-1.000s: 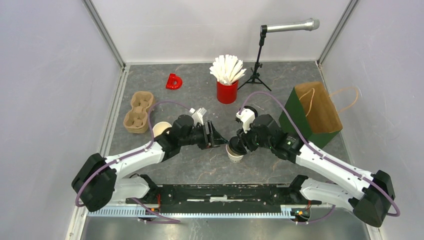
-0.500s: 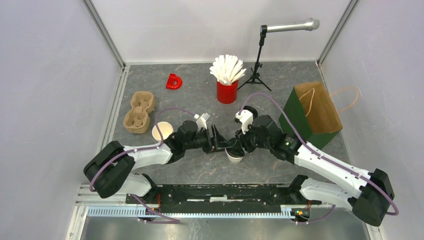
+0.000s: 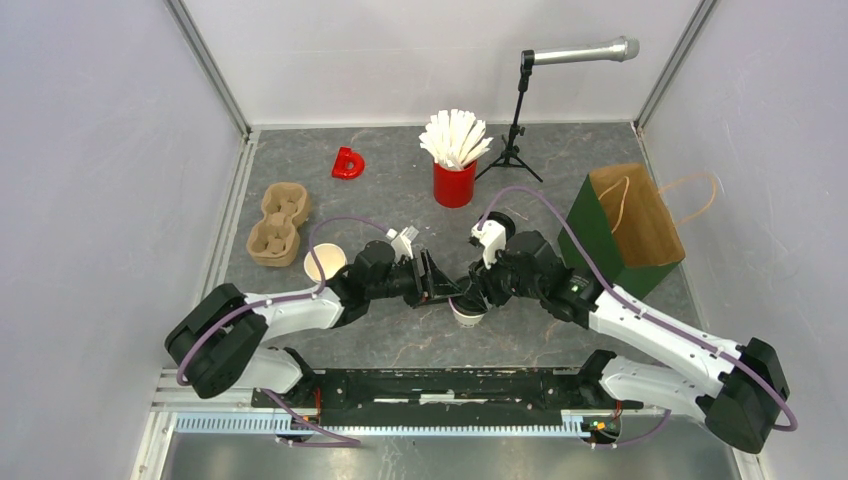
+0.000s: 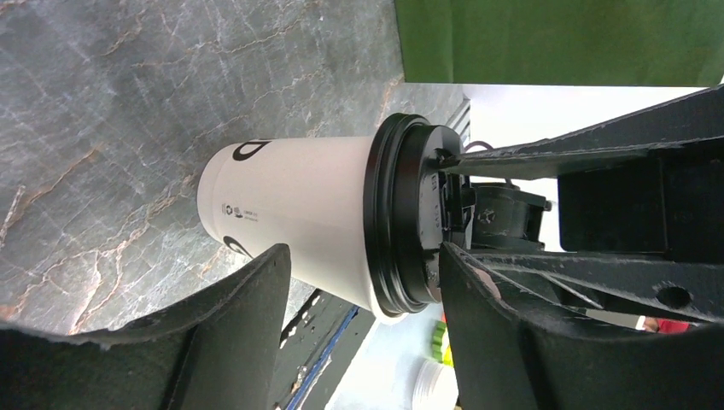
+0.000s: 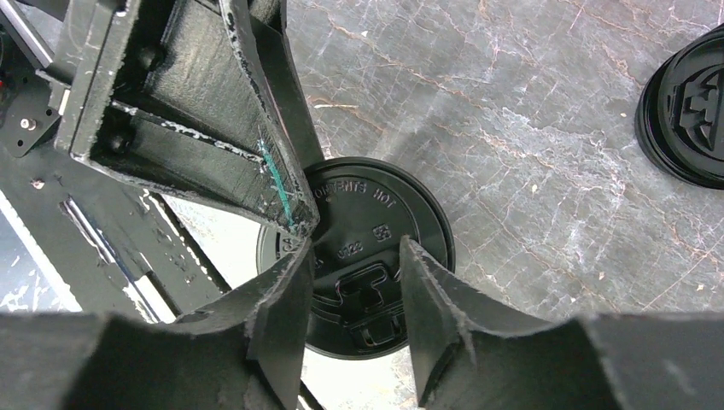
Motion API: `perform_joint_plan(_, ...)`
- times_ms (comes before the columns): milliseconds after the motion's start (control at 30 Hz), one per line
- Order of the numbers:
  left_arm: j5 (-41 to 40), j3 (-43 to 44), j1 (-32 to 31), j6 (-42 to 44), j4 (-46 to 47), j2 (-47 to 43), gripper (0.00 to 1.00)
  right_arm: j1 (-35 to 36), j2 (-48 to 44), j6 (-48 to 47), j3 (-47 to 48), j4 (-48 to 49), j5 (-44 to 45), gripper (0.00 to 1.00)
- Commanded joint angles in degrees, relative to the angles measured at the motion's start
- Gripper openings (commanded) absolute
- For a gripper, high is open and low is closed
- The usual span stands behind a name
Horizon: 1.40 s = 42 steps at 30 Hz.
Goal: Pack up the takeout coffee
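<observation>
Grey marbled worktop [image 3: 400, 200], centre: a small white paper cup [image 4: 290, 213] stands under its round black plastic lid [image 5: 367, 205]. The left gripper [image 4: 363, 260] and right gripper [image 5: 354, 256] are both spread, clasping nothing and seemingly pressing the lid home. Next comes firm, even downward pressure.

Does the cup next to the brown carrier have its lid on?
No, the white paper cup beside the pulp cup carrier stands open, its cream inside showing from above.
</observation>
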Motion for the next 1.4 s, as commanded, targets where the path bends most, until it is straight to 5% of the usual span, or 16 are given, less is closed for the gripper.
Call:
perform_joint_plan(0, -1.4, 1.9, -0.4, 2.3, -3.4, -2.1, 0.7, -0.1, -2.3, 0.1, 1.6, -2.0, 1.4, 0.52)
perform_joint_plan(233, -1.3, 2.4, -0.4, 3.8, -5.6, -2.7, 0.64, 0.0, -5.8, 0.7, 0.4, -2.2, 0.1, 0.58)
perform_joint_plan(467, -1.2, 3.0, -0.4, 4.0, -6.4, -3.7, 0.58, 2.4, -2.2, -8.7, 0.8, -0.9, -5.7, 0.66)
perform_joint_plan(967, -2.3, 2.6, -1.0, 4.5, -7.5, -2.9, 0.54, 3.0, -2.8, -9.9, -4.4, 0.8, -4.7, 0.57)
perform_joint_plan(1200, -2.8, 3.0, -1.5, 4.6, -7.6, -2.4, 0.54, 3.1, -4.5, -18.9, -1.7, 0.3, -5.5, 0.75)
perform_joint_plan(1367, -2.8, 3.5, -1.6, 4.8, -7.7, -2.0, 0.54, 3.2, -8.2, -28.8, 0.7, 0.3, -6.1, 0.79)
